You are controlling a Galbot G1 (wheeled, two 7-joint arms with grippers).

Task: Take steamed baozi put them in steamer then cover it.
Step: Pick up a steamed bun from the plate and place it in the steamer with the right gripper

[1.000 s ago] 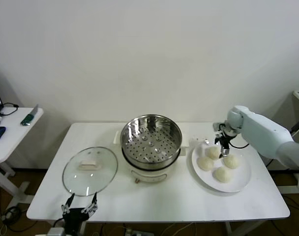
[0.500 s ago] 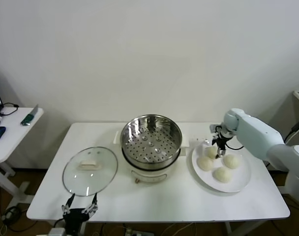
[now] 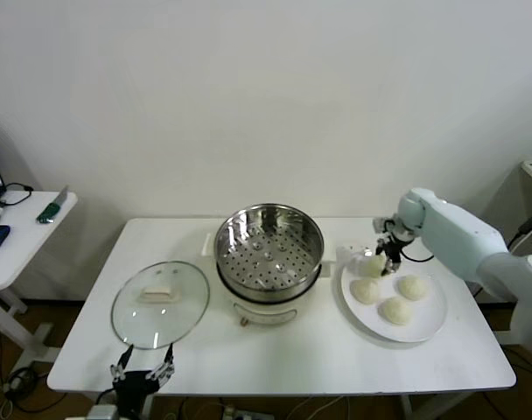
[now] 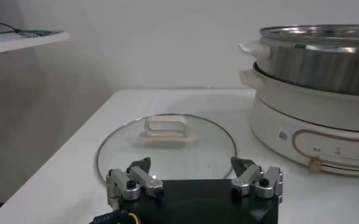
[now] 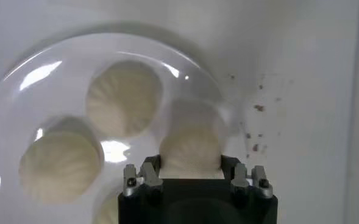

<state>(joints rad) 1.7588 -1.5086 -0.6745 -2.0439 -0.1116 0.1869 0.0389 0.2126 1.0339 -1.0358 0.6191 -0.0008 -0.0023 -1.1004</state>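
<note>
Right gripper (image 3: 381,260) held one baozi (image 3: 372,263) lifted just above the plate's (image 3: 423,317) left rear edge.

In the right wrist view that baozi (image 5: 190,149) sat squarely between the two fingers (image 5: 144,175), which were closed partway against its sides, its pleated top facing outward. The other three baozi (image 3: 397,310) lay on the white plate below, apart from the fingers. The steamer (image 3: 268,249) stood uncovered on its white pot base at the table's middle, left of the plate. The left gripper (image 3: 142,372) waited at the table's front edge, fingers spread wide and empty, just before the glass lid (image 3: 160,304).
</note>
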